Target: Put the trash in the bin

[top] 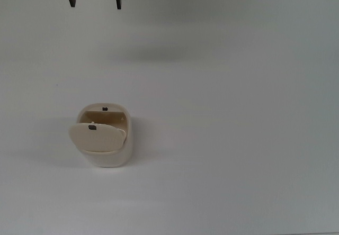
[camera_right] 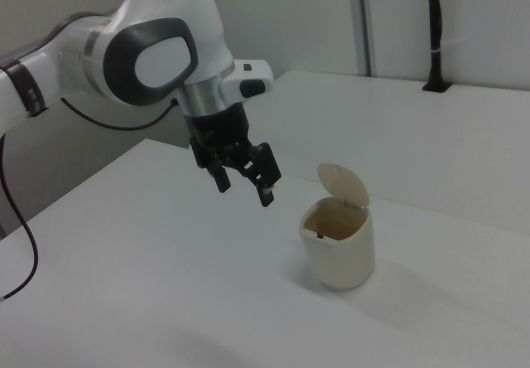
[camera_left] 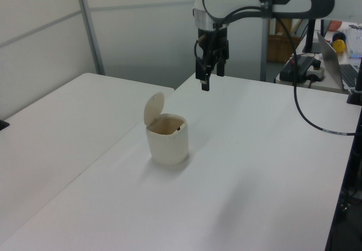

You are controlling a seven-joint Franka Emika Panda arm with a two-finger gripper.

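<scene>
We see the bin [top: 104, 139] upright on the white surface [top: 238, 113], flap tipped up. Our pincer [camera_right: 244, 184] hangs well above it, fingers apart and empty.

Bright even light, soft faint shadows
</scene>
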